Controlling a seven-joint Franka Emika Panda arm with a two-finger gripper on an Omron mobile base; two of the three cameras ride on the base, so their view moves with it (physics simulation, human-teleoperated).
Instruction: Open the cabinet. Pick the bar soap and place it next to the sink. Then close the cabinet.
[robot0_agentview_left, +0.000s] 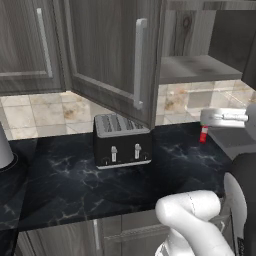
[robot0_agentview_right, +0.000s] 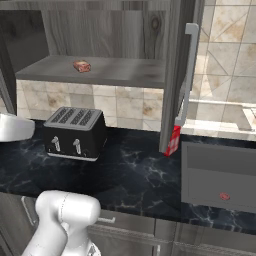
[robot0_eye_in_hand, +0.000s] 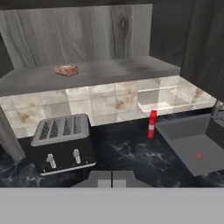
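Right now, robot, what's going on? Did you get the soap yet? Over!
Gripper shut, holding nothing. Cabinet open; soap on its shelf, not picked. Toaster stands on the counter below the shelf; sink off to the right.

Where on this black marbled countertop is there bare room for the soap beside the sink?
Bare black marbled countertop lies between the black toaster and the dark grey sink, in front of the slim red-and-white box. It is tighter behind, where the open cabinet door hangs over the box.

Black toaster (robot0_agentview_right: 74, 132) on marbled countertop (robot0_agentview_right: 135, 175); red-white box (robot0_agentview_right: 173, 140) at toaster's 3 o'clock, well apart.
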